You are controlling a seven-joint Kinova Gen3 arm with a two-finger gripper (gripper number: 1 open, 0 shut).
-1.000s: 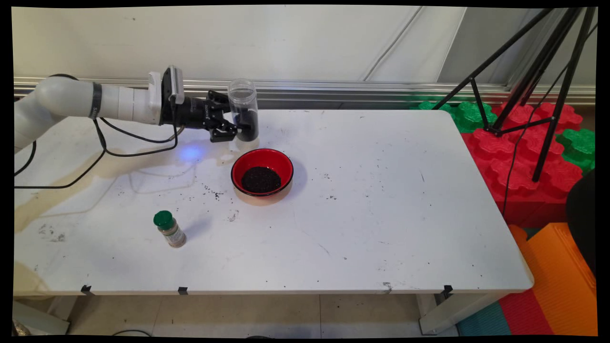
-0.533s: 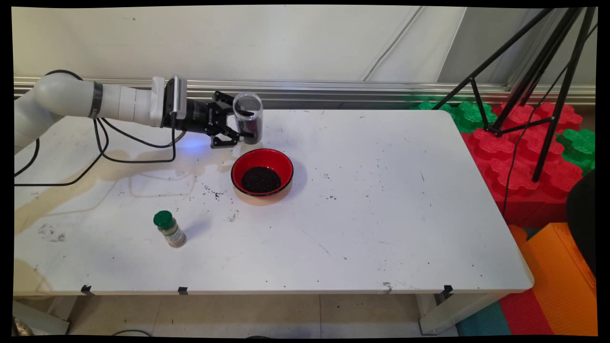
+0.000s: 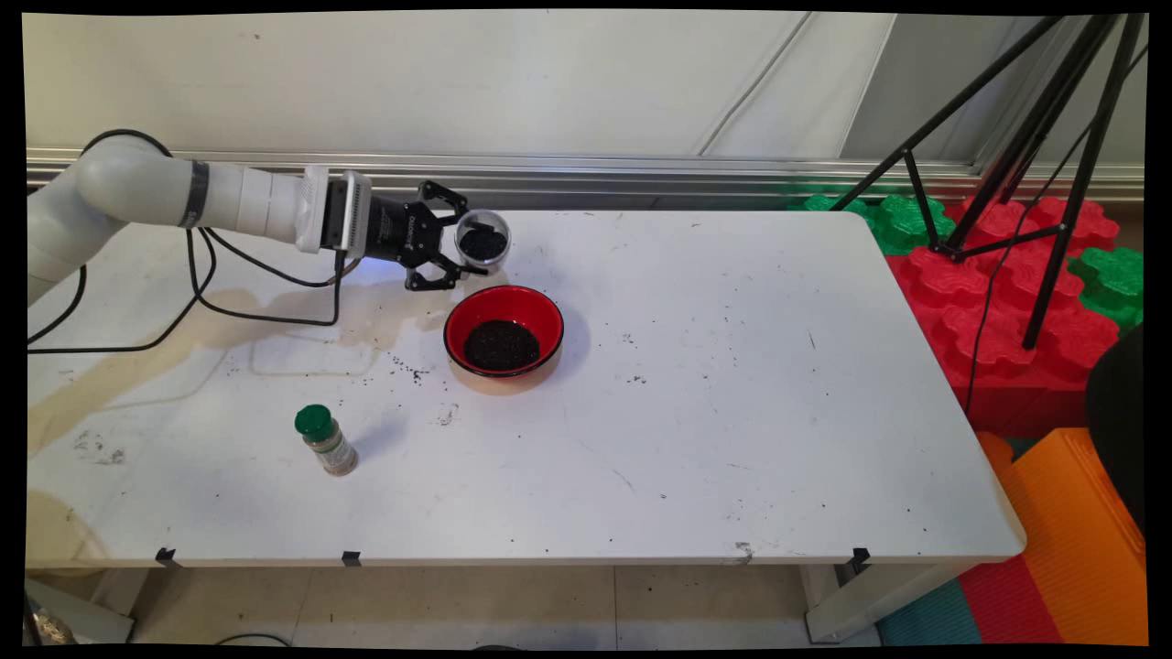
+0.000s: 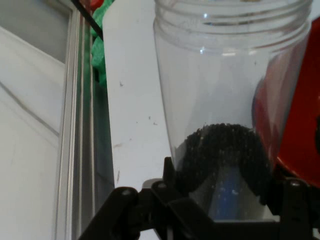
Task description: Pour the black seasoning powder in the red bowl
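My gripper (image 3: 462, 245) is shut on a clear plastic jar (image 3: 482, 243) with black grains in it. The jar is tipped over so its open mouth faces the near side, just behind and above a red bowl (image 3: 504, 311) that holds a heap of the same black grains. In the hand view the jar (image 4: 225, 90) fills the middle, its grains (image 4: 220, 155) lying near the fingers, and the red bowl (image 4: 300, 130) shows at the right edge.
A small spice bottle with a green cap (image 3: 325, 439) stands upright near the table's front left. Black grains lie scattered on the white table (image 3: 732, 412) left of the bowl. Black tripod legs (image 3: 1007, 137) and coloured foam blocks (image 3: 1007, 284) stand beyond the right edge.
The hand has rolled, tipping the jar from upright to mouth-forward, and has shifted slightly right and down toward the bowl.
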